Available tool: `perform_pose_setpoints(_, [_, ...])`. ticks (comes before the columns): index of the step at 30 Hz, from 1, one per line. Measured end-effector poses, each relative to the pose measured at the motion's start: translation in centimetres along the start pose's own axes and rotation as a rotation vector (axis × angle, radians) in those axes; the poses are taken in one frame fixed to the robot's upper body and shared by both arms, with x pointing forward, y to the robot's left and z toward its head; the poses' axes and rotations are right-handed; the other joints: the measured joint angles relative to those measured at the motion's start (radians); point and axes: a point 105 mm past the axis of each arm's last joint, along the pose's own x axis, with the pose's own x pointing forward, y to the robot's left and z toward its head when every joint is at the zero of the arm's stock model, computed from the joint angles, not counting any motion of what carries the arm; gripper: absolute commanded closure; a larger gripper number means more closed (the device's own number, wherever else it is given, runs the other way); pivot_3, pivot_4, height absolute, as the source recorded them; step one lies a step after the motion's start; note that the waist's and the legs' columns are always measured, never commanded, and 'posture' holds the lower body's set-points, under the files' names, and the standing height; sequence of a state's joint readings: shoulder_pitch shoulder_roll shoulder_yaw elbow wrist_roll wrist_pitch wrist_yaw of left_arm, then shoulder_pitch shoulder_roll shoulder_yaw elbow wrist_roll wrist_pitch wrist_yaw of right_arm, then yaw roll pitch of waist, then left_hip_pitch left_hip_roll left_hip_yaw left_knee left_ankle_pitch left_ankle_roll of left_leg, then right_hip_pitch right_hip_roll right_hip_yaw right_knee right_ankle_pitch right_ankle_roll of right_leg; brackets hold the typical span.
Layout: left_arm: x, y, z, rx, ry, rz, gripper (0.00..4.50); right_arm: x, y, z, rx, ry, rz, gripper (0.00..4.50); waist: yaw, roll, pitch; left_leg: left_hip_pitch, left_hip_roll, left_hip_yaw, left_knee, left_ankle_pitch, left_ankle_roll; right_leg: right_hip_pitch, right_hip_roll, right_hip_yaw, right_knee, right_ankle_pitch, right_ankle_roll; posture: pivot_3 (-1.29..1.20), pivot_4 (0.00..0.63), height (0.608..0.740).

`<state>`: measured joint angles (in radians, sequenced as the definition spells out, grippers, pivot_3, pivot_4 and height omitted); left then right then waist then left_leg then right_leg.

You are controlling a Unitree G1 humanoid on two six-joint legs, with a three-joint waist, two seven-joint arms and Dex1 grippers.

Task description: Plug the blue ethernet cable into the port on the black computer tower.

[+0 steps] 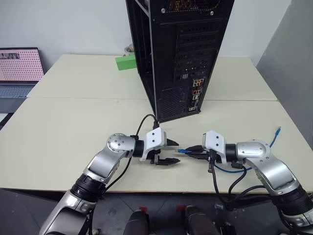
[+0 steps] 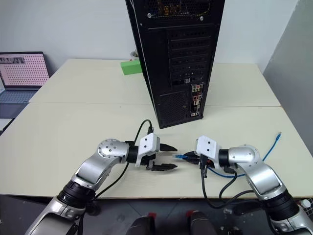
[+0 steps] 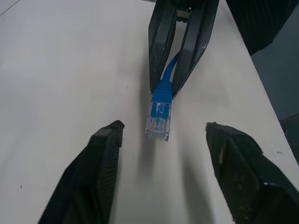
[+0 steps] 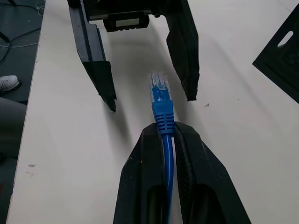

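Observation:
The blue ethernet cable is pinched just behind its clear plug by my right gripper, which is shut on it and holds the plug level above the table, pointing at my left gripper. From there the cord loops back under my right arm to its other plug on the table. My left gripper is open, its fingertips standing either side of the plug without touching it. The black computer tower stands upright behind both grippers. Its port sits somewhere in the rear connector cluster; I cannot pick it out.
A green block lies on the table left of the tower. An open laptop sits at the far left. The cream table's front edge runs just below both arms.

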<state>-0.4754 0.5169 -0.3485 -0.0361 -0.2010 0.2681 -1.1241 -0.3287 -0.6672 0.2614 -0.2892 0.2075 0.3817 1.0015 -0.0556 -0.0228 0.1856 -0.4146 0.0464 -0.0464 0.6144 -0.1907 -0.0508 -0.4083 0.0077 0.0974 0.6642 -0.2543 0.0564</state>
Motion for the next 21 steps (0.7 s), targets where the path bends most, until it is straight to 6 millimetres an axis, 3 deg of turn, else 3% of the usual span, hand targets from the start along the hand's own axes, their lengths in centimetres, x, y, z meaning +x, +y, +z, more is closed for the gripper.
perform_pose_setpoints(9, [0.18,0.02,-0.08,0.015,-0.002,-0.001,4.20,0.28,0.24,-0.32,-0.014,0.025,0.010,4.46,0.000,0.000,0.000,0.000,0.000,0.000,0.000,0.000,0.000,0.000,0.000,0.000,0.000,0.000,0.000,0.00,0.150,0.740])
perform_pose_setpoints(14, [0.15,-0.01,-0.06,0.030,-0.002,-0.003,4.21,0.30,0.20,-0.25,-0.018,0.026,0.012,4.46,0.000,0.000,0.000,0.000,0.000,0.000,0.000,0.000,0.000,0.000,0.000,0.000,0.000,0.000,0.000,0.00,0.150,0.740])
perform_pose_setpoints(16, [0.14,-0.07,-0.09,0.033,-0.003,-0.005,4.21,0.30,0.26,-0.27,-0.018,0.026,0.016,3.77,0.000,0.000,0.000,0.000,0.000,0.000,0.000,0.000,0.000,0.000,0.000,0.000,0.000,0.000,0.000,0.00,0.150,0.740])
perform_pose_setpoints(21, [0.18,-0.33,-0.18,0.037,-0.008,-0.015,4.21,0.16,0.37,-0.36,-0.019,0.034,0.031,2.64,0.000,0.000,0.000,0.000,0.000,0.000,0.000,0.000,0.000,0.000,0.000,0.000,0.000,0.000,0.000,0.00,0.150,0.740])
